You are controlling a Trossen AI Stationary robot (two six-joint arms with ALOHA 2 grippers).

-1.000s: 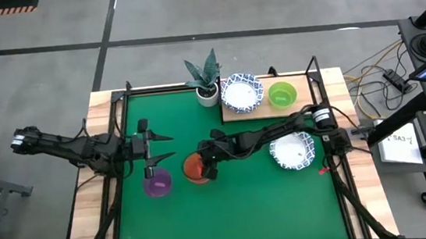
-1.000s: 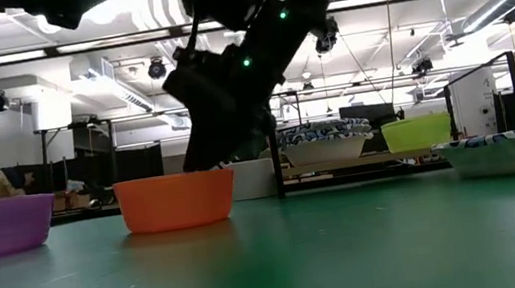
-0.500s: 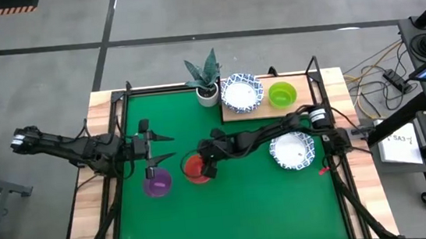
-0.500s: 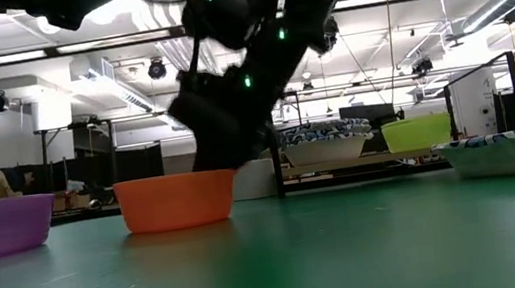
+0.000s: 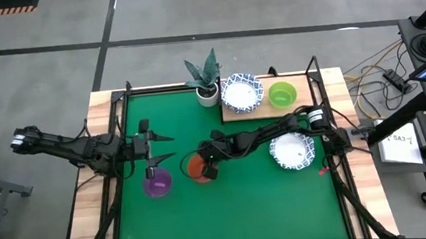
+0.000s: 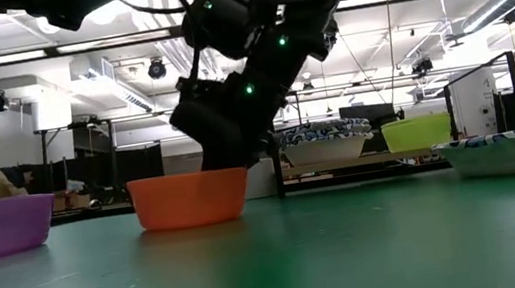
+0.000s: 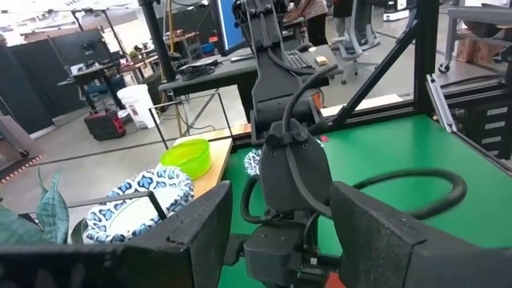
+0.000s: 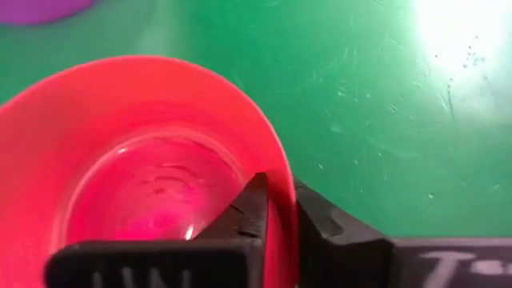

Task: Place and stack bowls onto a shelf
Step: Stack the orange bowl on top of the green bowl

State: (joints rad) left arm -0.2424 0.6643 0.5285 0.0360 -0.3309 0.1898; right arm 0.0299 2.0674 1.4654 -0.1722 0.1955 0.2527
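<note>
The right tool (image 8: 276, 210) is pinched shut on the rim of the red bowl (image 8: 144, 168), with one dark finger inside the bowl and one outside. The red bowl is smooth, shiny plastic, round, and sits flat on the green mat (image 5: 244, 203) that covers the tabletop. The left tool (image 5: 155, 148) hangs with its two fingers spread wide and holds nothing. Just beside the left tool sits the purple bowl (image 5: 157, 185), round and plain, and the red bowl is next to it, toward the right tool. Partly under the right arm, near its far end, a white bowl with a blue pattern (image 5: 292, 150) rests on the mat. Farther off from both tools is the shelf (image 5: 263, 112), a flat board of pale wood. On it sit patterned white bowls (image 5: 241, 92) and a shiny green bowl (image 5: 282, 94). A small white pot with a spiky green plant (image 5: 204, 79) stands beside the shelf.
</note>
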